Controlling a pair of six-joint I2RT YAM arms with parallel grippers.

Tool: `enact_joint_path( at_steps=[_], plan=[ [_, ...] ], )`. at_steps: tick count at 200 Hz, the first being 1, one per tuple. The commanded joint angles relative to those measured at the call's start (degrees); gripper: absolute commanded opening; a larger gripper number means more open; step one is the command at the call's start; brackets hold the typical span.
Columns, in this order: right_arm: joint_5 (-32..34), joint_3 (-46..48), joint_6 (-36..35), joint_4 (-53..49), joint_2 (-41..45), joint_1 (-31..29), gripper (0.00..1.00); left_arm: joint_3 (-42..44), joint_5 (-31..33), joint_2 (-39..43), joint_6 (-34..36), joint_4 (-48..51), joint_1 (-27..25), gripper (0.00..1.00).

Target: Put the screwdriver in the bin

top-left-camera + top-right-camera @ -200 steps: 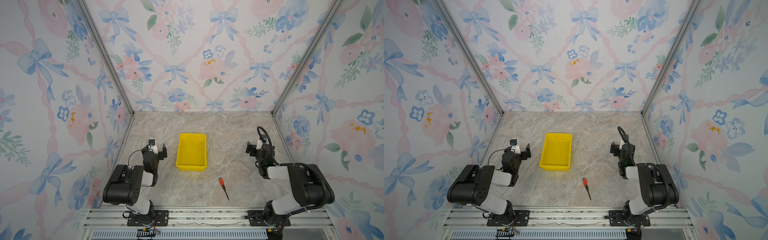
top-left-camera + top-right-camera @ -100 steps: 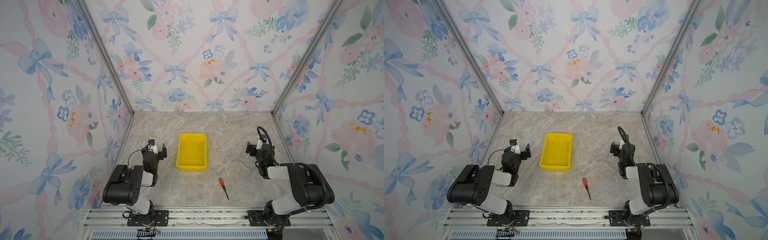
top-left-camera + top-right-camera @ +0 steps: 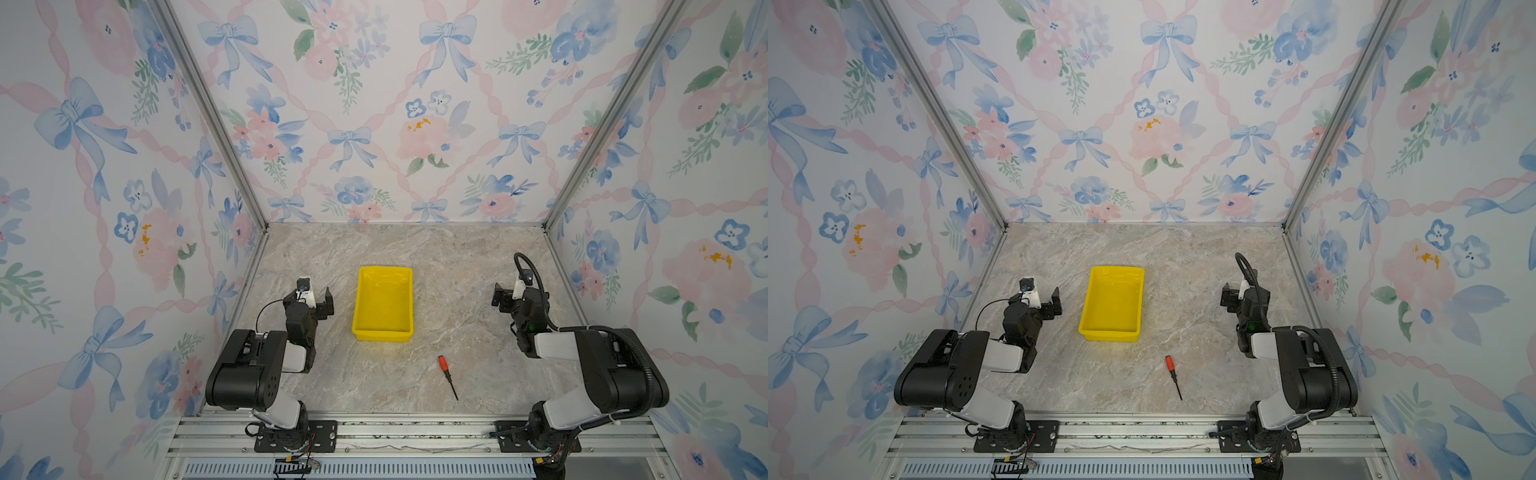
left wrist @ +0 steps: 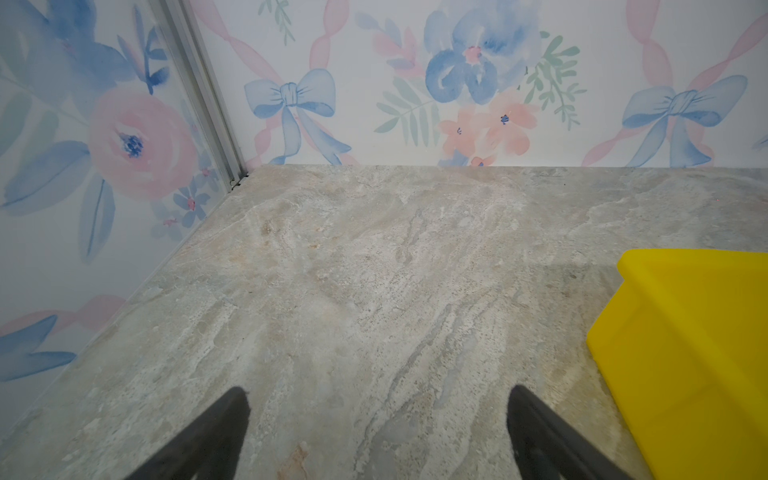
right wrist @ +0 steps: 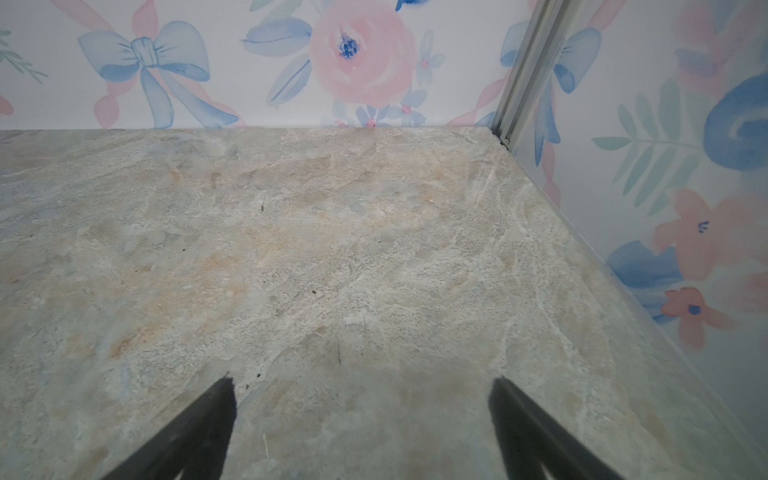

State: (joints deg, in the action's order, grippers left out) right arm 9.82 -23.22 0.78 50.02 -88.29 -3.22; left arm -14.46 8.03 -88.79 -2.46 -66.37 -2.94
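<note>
My L gripper (image 4: pixel 379 395) and R gripper (image 5: pixel 362 384) both spread wide, nothing held, flanking yellow bin (image 3: pixel 382 335), screwdriver (image 3: pixel 447 376) flat on marble tabletop (image 3: pixel 457 266), near bin's front-R corner, not touching, handle toward bin.

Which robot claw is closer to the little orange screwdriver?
Right. The right gripper sits beyond the screwdriver, slightly to its right; the left gripper is farther, left of the bin.

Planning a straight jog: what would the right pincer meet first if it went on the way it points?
The way looks free: the open right pincer faces only bare table, then probably the back wall, though its tilt is unclear. The bin lies off to its side and the screwdriver behind it.
</note>
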Motion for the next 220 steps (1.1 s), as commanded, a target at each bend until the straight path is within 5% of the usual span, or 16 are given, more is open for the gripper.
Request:
enact_joint_path(
  at_steps=[1,125,220],
  plan=[
    [-0.3,1.13,-0.88,2.06,0.21,-0.68,0.97,0.4,-0.63,-0.07,1.03,-1.23,0.39,0.98],
    [6.29,9.53,-1.69,4.68,13.49,-3.37,0.97,3.26,0.98,15.06,-0.68,11.16,0.39,0.98],
    [6.43,11.52,-0.77,-7.41,24.61,-3.27,0.97,3.65,3.45,19.79,-2.62,17.72,0.21,0.97]
  ],
)
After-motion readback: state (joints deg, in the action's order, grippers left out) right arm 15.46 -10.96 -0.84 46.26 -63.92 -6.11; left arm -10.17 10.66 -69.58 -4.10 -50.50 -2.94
